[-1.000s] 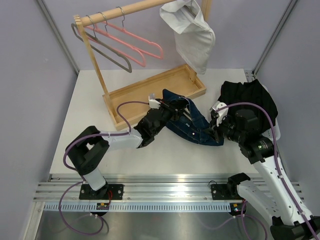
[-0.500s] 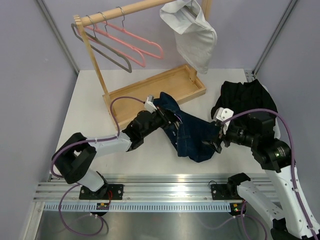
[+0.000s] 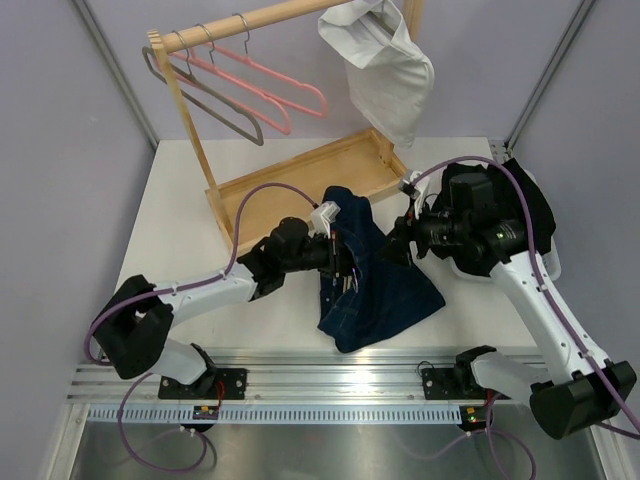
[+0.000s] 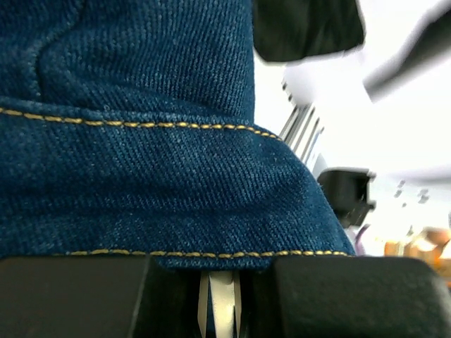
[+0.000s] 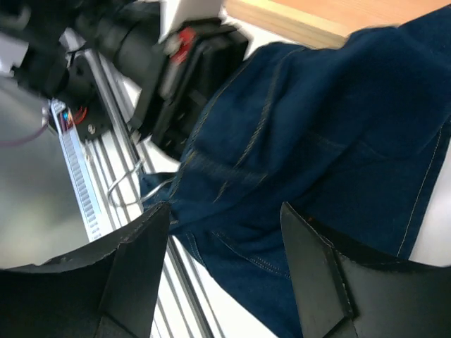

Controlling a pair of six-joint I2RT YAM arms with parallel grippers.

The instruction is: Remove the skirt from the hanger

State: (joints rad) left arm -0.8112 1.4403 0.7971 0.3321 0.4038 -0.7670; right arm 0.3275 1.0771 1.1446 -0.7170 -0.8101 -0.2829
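Denim skirt (image 3: 385, 295) sits bunched on the white table (image 3: 180, 220) between my two arms, just in front of the wooden rack (image 3: 300, 180), with its lower edge near the rail (image 3: 300, 370). From above I see the left gripper (image 3: 338, 255) buried in the skirt's left side and the right gripper (image 3: 397, 247) just beside its upper right edge, but not how either claw stands. The left wrist camera settles one: those fingers are pressed almost together on a pale strip (image 4: 220, 299), with a yellow-stitched denim hem draped over them. I cannot tell whether that strip belongs to the hanger. The right wrist camera settles the other: its fingers (image 5: 141, 274) are spread wide, gripping nothing, with the skirt lying beyond them. Only the overhead view shows the pink hangers (image 3: 270, 85), the grey hanger (image 3: 220, 110) and the pale garment (image 3: 385, 70) on the rod, and the black garment (image 3: 530, 205) under my right arm. The ticked strip (image 5: 76, 179) along the rail is too blurred for me to read
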